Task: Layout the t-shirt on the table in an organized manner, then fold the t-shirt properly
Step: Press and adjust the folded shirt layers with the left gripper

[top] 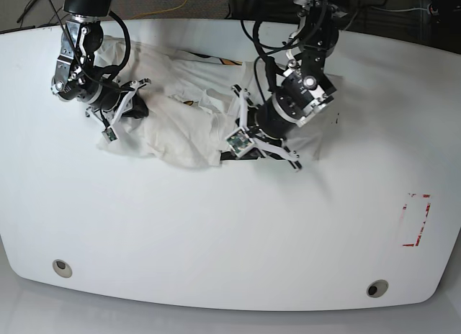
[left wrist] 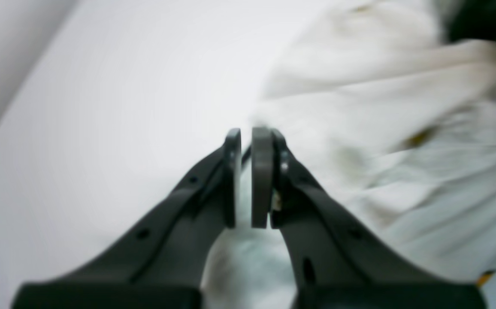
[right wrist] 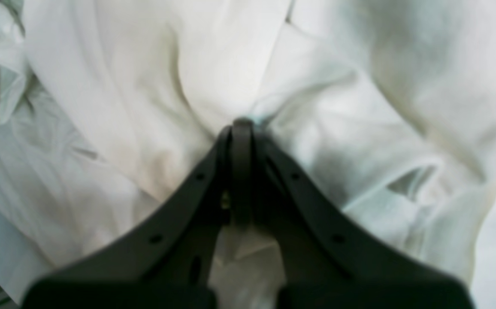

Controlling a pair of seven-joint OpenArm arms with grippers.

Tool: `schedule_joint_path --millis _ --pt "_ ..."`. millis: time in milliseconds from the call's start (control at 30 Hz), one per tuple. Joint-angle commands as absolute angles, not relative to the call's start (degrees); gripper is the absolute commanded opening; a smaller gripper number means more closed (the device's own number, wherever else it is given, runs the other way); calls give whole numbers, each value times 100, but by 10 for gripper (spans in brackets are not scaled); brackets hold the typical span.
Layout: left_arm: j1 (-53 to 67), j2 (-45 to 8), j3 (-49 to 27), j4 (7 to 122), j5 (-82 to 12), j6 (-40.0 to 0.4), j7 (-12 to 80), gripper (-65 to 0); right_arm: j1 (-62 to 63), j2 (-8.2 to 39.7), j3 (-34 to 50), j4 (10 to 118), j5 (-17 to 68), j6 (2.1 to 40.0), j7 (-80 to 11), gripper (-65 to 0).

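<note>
Both pincers on t-shirt (top: 180,132): right pincer (right wrist: 241,124) clamps cloth, left pincer (left wrist: 246,133) narrow.

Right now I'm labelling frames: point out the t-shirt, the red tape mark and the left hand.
t-shirt (top: 176,136), base view, crumpled middle.
red tape mark (top: 416,220), base view, right side.
left hand (left wrist: 246,178), left wrist view, between the fingertips.

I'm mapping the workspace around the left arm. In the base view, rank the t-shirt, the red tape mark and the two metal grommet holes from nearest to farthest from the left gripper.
From the left gripper:
1. t-shirt, right at the fingertips.
2. red tape mark, toward the view's right edge.
3. right-hand grommet hole, near the front edge; too close to the tape mark to call.
4. left-hand grommet hole, front left corner.
</note>
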State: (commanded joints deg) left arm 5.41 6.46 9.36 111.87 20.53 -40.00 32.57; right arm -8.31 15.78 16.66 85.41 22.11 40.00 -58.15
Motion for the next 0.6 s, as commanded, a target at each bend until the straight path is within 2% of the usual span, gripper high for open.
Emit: schedule_joint_path --millis 267,600 --pt "884 637 154 11011 2097 -4000 2413 -623 -822 1578 1666 8541 2220 4000 -5815 -649" --pt "1015 400 154 10255 2105 -4000 2158 -623 -822 1578 1666 8541 2220 4000 -5815 -649"
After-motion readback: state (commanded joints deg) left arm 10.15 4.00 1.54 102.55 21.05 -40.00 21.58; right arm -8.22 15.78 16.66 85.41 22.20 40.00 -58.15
